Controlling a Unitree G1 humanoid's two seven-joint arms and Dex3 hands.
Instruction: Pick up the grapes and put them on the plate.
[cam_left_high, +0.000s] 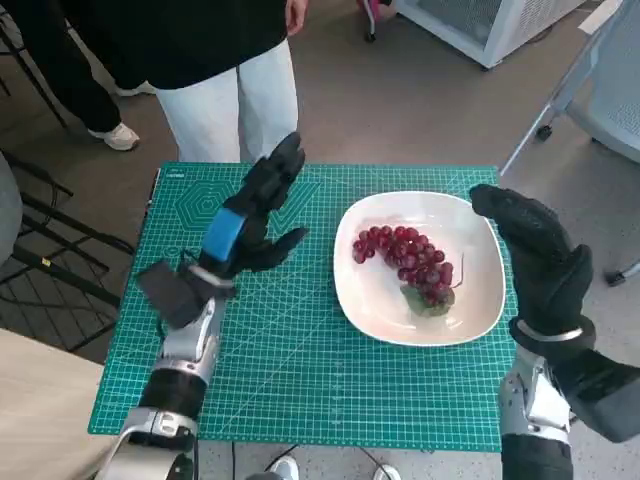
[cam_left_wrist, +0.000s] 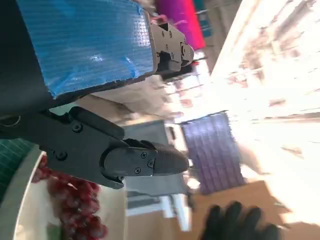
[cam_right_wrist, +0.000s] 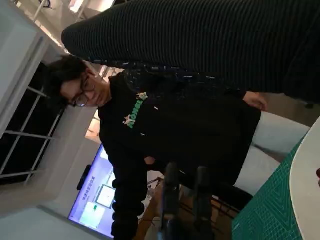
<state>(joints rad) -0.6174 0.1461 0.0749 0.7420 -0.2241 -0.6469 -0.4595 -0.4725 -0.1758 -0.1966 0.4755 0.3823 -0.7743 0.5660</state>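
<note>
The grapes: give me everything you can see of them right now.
The grapes are one bunch of small dark red berries lying on the white plate, stretched from its left side toward its middle-right, with a green leaf-like piece at the lower end and a thin stem beside it. Only the plate touches them. The left hand hovers over the green mat to their left, the right hand at the plate's right rim; neither holds them. The left wrist view also shows them on the plate.

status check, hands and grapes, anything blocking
Left hand open, raised over the mat, holding nothing. Right hand open beside the plate. Grapes lying on the plate. Nothing in the way; person standing at the far edge.
</note>
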